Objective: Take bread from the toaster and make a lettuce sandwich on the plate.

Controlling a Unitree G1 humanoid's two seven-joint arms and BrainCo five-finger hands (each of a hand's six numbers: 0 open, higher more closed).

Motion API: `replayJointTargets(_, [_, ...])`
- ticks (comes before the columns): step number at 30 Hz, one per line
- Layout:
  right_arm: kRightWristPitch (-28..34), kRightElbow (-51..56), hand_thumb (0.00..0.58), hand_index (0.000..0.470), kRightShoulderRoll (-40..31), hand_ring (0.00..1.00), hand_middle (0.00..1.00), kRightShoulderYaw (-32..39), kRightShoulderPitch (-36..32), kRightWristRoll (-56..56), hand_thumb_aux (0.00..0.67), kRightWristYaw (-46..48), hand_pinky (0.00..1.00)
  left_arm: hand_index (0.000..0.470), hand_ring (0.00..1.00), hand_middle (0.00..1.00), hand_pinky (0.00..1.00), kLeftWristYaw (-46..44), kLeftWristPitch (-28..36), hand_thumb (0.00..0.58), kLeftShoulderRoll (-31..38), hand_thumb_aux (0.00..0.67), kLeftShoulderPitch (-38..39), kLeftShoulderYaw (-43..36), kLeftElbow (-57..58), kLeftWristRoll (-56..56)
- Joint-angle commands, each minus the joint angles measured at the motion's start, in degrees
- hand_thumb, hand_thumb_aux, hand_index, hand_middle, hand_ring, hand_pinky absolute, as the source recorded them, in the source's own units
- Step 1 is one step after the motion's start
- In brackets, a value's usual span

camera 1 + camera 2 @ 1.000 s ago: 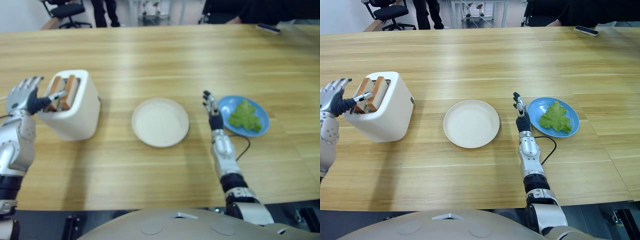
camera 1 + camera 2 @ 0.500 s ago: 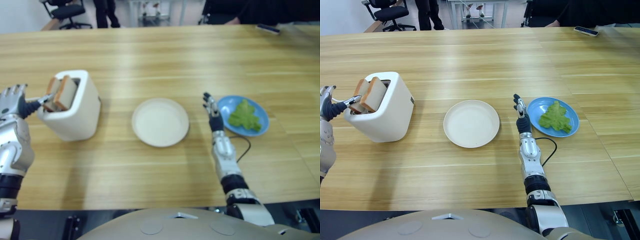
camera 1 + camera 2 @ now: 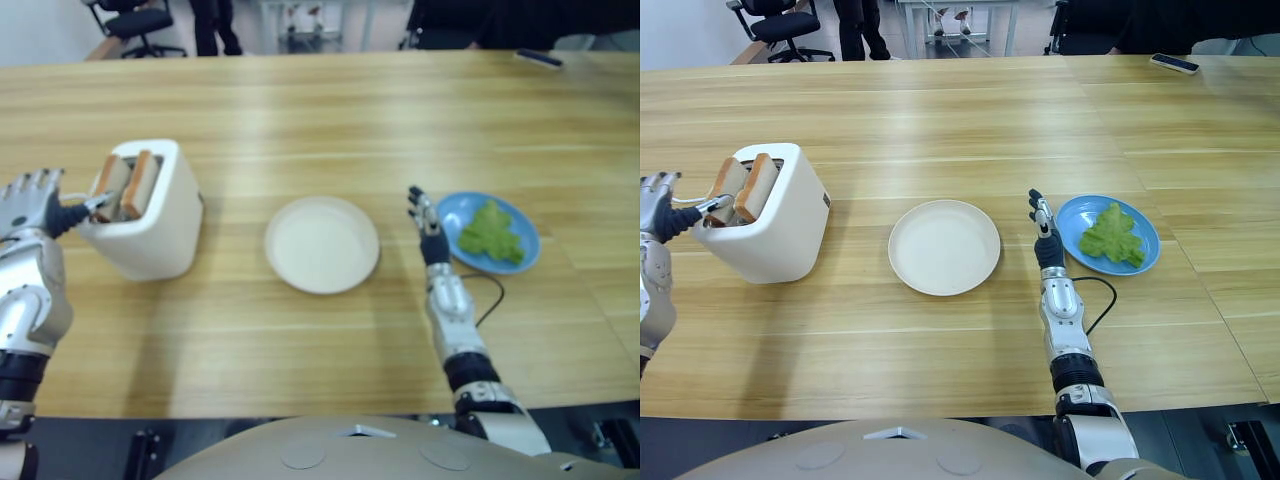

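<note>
While the left hand [image 3: 655, 208] is open beside the left bread slice [image 3: 728, 184] in the white toaster [image 3: 780, 235], the white plate [image 3: 943, 247] sits in the middle. Right of it, the right hand [image 3: 1043, 232] is open, just beside the lettuce [image 3: 1110, 235] on a blue plate [image 3: 1071, 224].

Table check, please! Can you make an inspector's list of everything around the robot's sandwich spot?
Surface: wooden table, bare between the things.
Job's things: white toaster at the left with two bread slices standing in its slots; cream plate in the middle, with nothing on it; lettuce on a blue plate at the right.
Clutter: a dark flat device at the far right edge.
Hands: left hand at the toaster's left side, by the outer slice; right hand open, between the two plates.
Cables: a black cable loops beside the right forearm.
Surroundings: an office chair beyond the far edge.
</note>
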Motion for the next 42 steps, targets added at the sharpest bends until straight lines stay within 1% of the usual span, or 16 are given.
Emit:
replayJointTargets(1, [1.2,-0.5,0.000,0.000,-0.1,0.00,0.00,0.3,0.5,0.1,0.000,0.2,0.00,0.000,0.00,0.00,0.00,-2.7,-0.7,0.000,-0.4,0.000,1.1,-4.3,1.0,2.6])
replayJointTargets(8, [1.5,-0.7,0.000,0.000,-0.1,0.00,0.00,0.1,0.9,0.5,0.000,0.6,0.00,0.000,0.00,0.00,0.00,-2.2,-2.1,0.000,-0.7,0.000,0.5,-3.6,2.3,3.2])
replayJointTargets(9, [1.5,-0.8,0.000,0.000,0.0,0.00,0.00,0.0,1.0,0.5,0.000,0.5,0.00,0.115,0.00,0.00,0.00,-2.1,-1.8,0.255,-0.9,0.168,0.5,-3.0,2.0,2.9])
replayJointTargets(10, [1.6,-0.9,0.000,0.000,0.0,0.00,0.00,0.1,1.1,0.5,0.000,0.5,0.00,0.316,0.00,0.00,0.00,-2.2,-1.2,0.523,-1.1,0.460,0.5,-2.2,1.5,2.5])
replayJointTargets(11, [1.6,-1.0,0.000,0.000,0.1,0.00,0.00,0.1,1.1,0.5,0.000,0.5,0.00,0.460,0.00,0.00,0.00,-1.8,-0.9,0.580,-1.5,0.670,0.6,-1.3,0.9,2.0])
replayJointTargets(12, [1.7,-1.0,0.000,0.000,0.1,0.00,0.00,0.1,1.1,0.5,0.000,0.5,0.00,0.460,0.00,0.00,0.00,-1.5,-0.6,0.580,-1.8,0.670,0.7,-0.3,0.4,1.4])
replayJointTargets(13, [1.7,-1.0,0.000,0.000,0.1,0.00,0.00,0.1,1.1,0.5,0.000,0.5,0.00,0.460,0.24,0.24,0.24,-1.4,-0.4,0.580,-2.0,0.670,0.8,0.3,0.0,0.9])
replayJointTargets(14, [1.7,-1.0,0.000,0.000,0.1,0.00,0.00,0.0,1.2,0.6,0.000,0.6,0.00,0.460,0.24,0.24,0.24,-1.1,-0.7,0.580,-2.2,0.670,0.7,0.7,-0.1,0.4])
replayJointTargets(15, [1.7,-1.1,0.000,0.000,0.1,0.00,0.00,0.0,1.3,0.6,0.000,0.6,0.00,0.460,0.63,0.63,0.63,-0.7,-1.1,0.580,-2.5,0.670,0.7,1.0,-0.1,0.0])
replayJointTargets(16, [1.7,-1.1,0.000,0.000,0.0,0.00,0.00,0.0,1.4,0.6,0.000,0.6,0.00,0.460,0.76,0.76,0.76,-0.5,-1.6,0.580,-2.6,0.670,0.5,1.2,0.2,-0.5])
replayJointTargets(17, [1.7,-1.1,0.000,0.000,0.0,0.00,0.00,-0.1,1.4,0.6,0.000,0.6,0.00,0.460,0.84,0.84,0.84,-0.1,-2.2,0.580,-2.8,0.670,0.4,1.4,0.4,-1.1])
replayJointTargets(19, [1.8,-1.2,0.000,0.000,0.0,0.00,0.00,-0.1,1.5,0.6,0.000,0.6,0.00,0.460,0.91,0.91,0.91,1.0,-2.9,0.580,-3.2,0.670,0.2,1.8,0.0,-1.7])
replayJointTargets(22, [1.8,-1.2,0.000,0.000,-0.1,0.00,0.00,-0.1,1.5,0.6,0.000,0.7,0.00,0.460,0.93,0.93,0.93,3.1,-3.8,0.580,-3.8,0.670,0.0,3.1,-2.1,-2.0])
replayJointTargets(23, [1.8,-1.3,0.000,0.000,-0.1,0.00,0.00,-0.1,1.5,0.6,0.000,0.7,0.00,0.460,1.00,1.00,1.00,3.8,-4.1,0.580,-3.9,0.670,0.0,3.5,-2.7,-2.1])
replayJointTargets(30, [1.9,-1.2,0.000,0.000,0.0,0.00,0.00,0.0,1.9,0.5,0.000,0.6,0.00,0.460,1.00,1.00,1.00,9.9,-8.7,0.580,-5.8,0.670,-0.6,7.2,-7.2,-4.4])
replayJointTargets(42, [2.3,-1.2,0.000,0.000,0.4,0.00,0.00,0.3,2.1,0.2,0.000,0.4,0.00,0.460,1.00,1.00,1.00,24.3,-27.1,0.580,-13.4,0.670,-1.3,22.4,-22.0,-15.2])
